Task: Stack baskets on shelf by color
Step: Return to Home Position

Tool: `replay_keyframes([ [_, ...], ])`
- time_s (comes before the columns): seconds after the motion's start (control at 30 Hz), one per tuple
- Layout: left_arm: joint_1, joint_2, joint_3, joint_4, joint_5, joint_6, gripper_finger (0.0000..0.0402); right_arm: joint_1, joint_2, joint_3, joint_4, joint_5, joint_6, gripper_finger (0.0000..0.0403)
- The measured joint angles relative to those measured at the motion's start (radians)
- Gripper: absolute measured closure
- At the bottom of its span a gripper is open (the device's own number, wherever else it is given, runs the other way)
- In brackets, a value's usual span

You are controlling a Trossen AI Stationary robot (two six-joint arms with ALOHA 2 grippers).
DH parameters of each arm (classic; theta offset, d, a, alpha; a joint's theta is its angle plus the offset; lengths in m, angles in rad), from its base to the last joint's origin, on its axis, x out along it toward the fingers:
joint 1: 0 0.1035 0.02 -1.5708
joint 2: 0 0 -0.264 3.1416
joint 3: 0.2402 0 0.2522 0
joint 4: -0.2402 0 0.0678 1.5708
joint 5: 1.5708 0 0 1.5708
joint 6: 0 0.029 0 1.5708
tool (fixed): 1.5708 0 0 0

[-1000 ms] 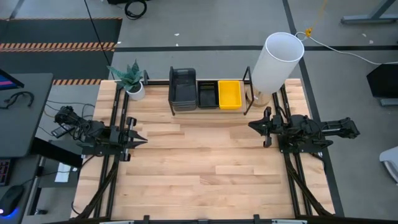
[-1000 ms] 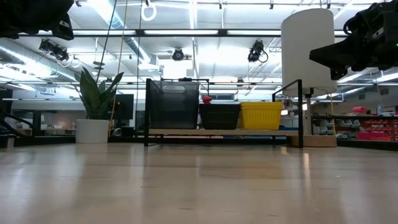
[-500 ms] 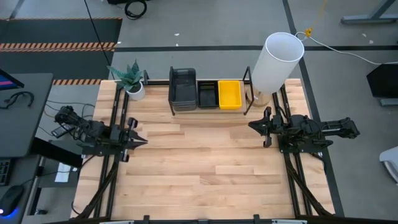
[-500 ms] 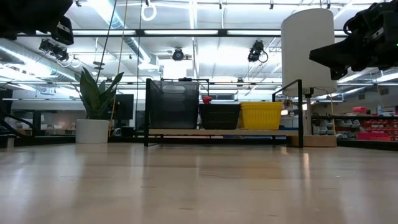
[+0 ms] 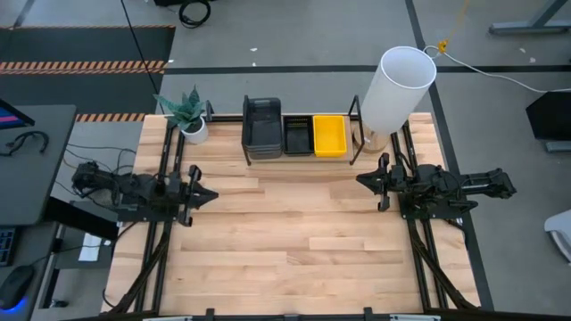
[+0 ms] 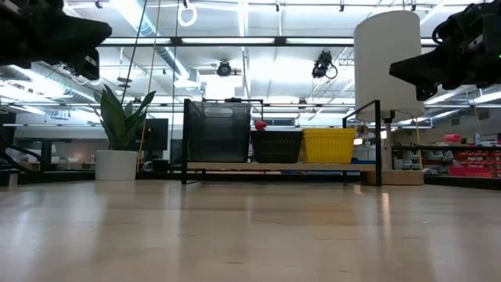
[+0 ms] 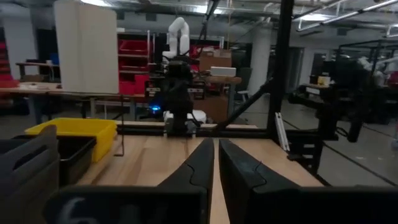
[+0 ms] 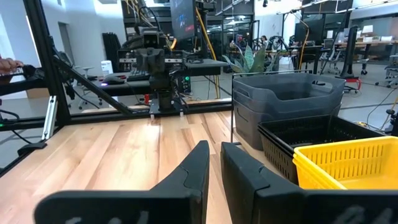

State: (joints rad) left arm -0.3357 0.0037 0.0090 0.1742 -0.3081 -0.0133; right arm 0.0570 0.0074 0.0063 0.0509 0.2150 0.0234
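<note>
dark grey rounded plastic baskets (image 5: 261, 127), black perforated baskets (image 5: 297, 135) and bright yellow baskets (image 5: 329, 135) stand side by side on the light-wood shelf (image 6: 329, 166), beyond and between both pincers. left pincer (image 5: 207, 193) and right pincer (image 5: 362, 181) are closed and empty, over opposite sides of the desk (image 5: 294, 241). sorting judged done; only parking the arms is left.

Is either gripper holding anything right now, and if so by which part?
Nothing is held. The left gripper and right gripper are shut and empty; the dark grey baskets, black baskets and yellow baskets sit on the shelf.
</note>
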Motion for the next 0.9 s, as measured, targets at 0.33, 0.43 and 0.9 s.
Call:
replay_keyframes([
  [0.33,0.117,-0.002,0.000,0.011,0.034,-0.054,0.0373,0.000,0.001,0.000,0.000,0.000,0.000,0.0357],
  [0.43,0.127,-0.003,0.000,0.014,0.034,-0.054,0.0376,0.000,0.001,0.000,0.000,0.000,0.000,0.0357],
  [0.9,0.132,0.003,-0.001,0.011,0.033,-0.053,0.0371,0.000,0.001,0.000,0.000,0.000,0.000,0.0357],
])
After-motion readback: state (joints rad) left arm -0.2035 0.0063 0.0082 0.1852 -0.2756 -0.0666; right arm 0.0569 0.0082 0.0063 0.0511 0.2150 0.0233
